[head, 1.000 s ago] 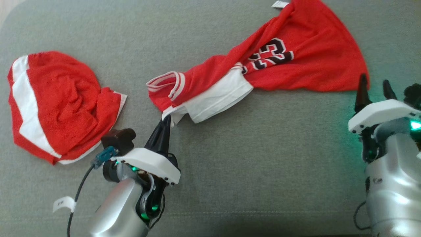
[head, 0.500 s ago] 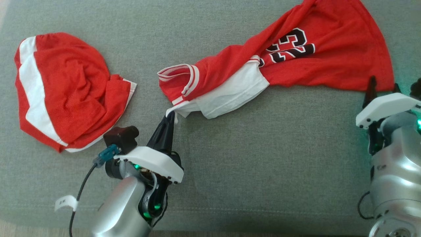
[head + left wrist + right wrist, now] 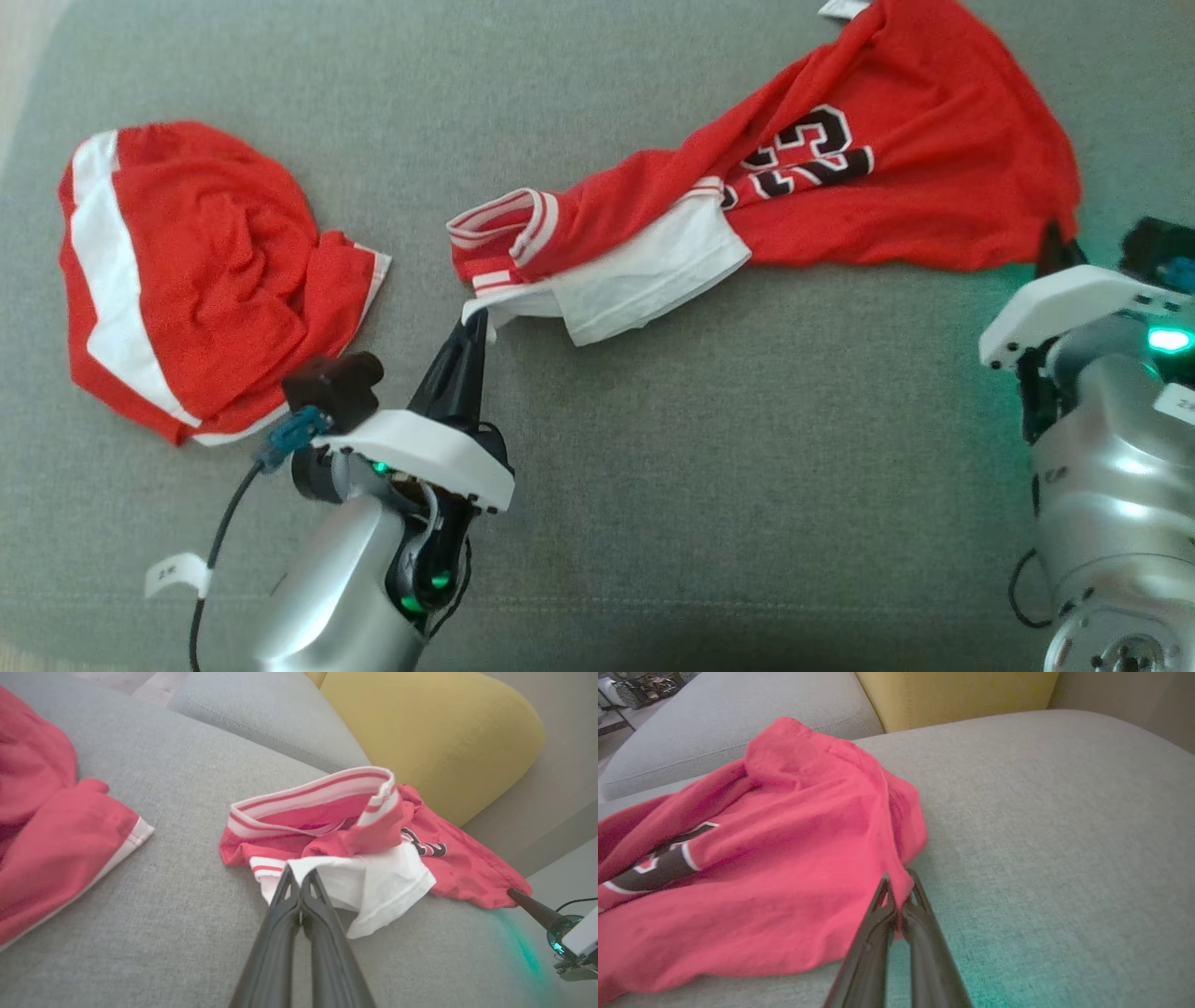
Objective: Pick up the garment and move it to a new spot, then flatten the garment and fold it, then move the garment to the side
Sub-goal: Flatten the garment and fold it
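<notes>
1. Open grey sofa (image 3: 709, 467) across the lower middle of the head view, between the two arms. Front edge along the bottom, rounded corner at upper left. Yellow cushion (image 3: 420, 732) behind, at the upper right of the left wrist view.
2. Jersey (image 3: 915, 187) stretched from centre to upper right, its top cut off by the frame. Bunched red-and-white shorts (image 3: 187, 280) at left, well apart from it.
3. Black, white-edged "23" (image 3: 803, 159) readable on the jersey. White label (image 3: 843, 8) at its top and white tag (image 3: 175, 575) on the left arm's cable, writing too small to read.
4. Left gripper (image 3: 476, 329) at lower centre-left, pointing up the frame, pinched on the jersey's white corner.
5. Right gripper (image 3: 1055, 245) at the right edge, fingers together on the red hem corner.
</notes>
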Motion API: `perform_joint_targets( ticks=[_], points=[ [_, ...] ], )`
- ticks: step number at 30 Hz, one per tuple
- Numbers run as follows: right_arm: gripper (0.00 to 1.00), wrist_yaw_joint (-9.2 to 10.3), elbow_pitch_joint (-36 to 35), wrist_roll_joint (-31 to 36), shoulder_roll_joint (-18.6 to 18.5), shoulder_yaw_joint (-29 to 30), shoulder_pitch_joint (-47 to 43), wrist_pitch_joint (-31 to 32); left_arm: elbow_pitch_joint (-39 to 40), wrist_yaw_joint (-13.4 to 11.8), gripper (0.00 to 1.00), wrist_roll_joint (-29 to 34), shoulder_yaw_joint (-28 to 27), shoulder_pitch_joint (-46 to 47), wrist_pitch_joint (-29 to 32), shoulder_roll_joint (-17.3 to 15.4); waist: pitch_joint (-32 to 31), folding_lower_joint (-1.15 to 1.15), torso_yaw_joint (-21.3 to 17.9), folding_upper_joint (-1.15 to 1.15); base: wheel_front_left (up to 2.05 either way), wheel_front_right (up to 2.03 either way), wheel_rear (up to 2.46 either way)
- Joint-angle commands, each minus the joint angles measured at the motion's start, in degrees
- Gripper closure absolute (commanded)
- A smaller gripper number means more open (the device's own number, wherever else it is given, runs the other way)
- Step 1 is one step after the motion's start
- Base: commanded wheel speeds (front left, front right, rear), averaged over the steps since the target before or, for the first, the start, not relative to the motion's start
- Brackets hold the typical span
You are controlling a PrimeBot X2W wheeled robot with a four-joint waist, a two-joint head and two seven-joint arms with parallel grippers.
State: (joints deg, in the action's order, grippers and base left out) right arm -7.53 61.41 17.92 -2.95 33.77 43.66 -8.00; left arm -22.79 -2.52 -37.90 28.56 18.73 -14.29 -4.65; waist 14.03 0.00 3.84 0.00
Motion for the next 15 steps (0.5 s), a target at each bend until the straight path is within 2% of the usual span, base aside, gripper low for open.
perform_joint_targets(
  ticks=[1, 7, 8, 11, 12, 14, 15],
  points=[
    [1.00, 0.04, -1.0, 0.7, -0.1, -2.7, 1.6, -1.0, 2.4, 0.1, 1.00, 0.6, -2.4, 0.4, -0.7, -0.6, -1.6, 0.00, -0.4, 0.00, 0.00, 0.00, 0.00],
    [1.00, 0.04, 1.8, 1.5, -1.6, -12.9, 3.4, 0.0, 6.3, 0.1, 1.00, 1.0, -4.2, 1.0, -0.7, -2.0, -6.9, 0.00, -1.6, 0.00, 0.00, 0.00, 0.00],
    [1.00, 0.04, 1.8, 1.5, -1.6, -12.9, 3.4, 0.0, 6.3, 0.1, 1.00, 1.0, -4.2, 1.0, -0.7, -2.0, -6.9, 0.00, -1.6, 0.00, 0.00, 0.00, 0.00],
    [1.00, 0.04, 5.9, -1.2, -2.4, -21.4, 7.8, 2.4, 10.5, -0.3, 1.00, 0.8, -5.3, 3.3, 1.1, -3.9, -10.5, 0.00, -2.6, 0.00, 0.00, 0.00, 0.00],
    [1.00, 0.04, 5.9, -1.2, -2.4, -21.4, 7.8, 2.4, 10.5, -0.3, 1.00, 0.8, -5.3, 3.3, 1.1, -3.9, -10.5, 0.00, -2.6, 0.00, 0.00, 0.00, 0.00],
    [1.00, 0.04, 8.4, -3.7, -2.5, -25.8, 10.8, 3.7, 13.1, -0.5, 1.00, 0.6, -6.0, 4.9, 2.6, -4.8, -12.0, 0.00, -3.0, 0.00, 0.00, 0.00, 0.00],
    [1.00, 0.04, 10.1, -6.5, -2.7, -30.1, 13.5, 5.1, 15.5, -0.9, 1.00, 0.1, -6.8, 6.5, 4.2, -5.7, -13.7, 0.00, -3.6, 0.00, 0.00, 0.00, 0.00]
  ],
)
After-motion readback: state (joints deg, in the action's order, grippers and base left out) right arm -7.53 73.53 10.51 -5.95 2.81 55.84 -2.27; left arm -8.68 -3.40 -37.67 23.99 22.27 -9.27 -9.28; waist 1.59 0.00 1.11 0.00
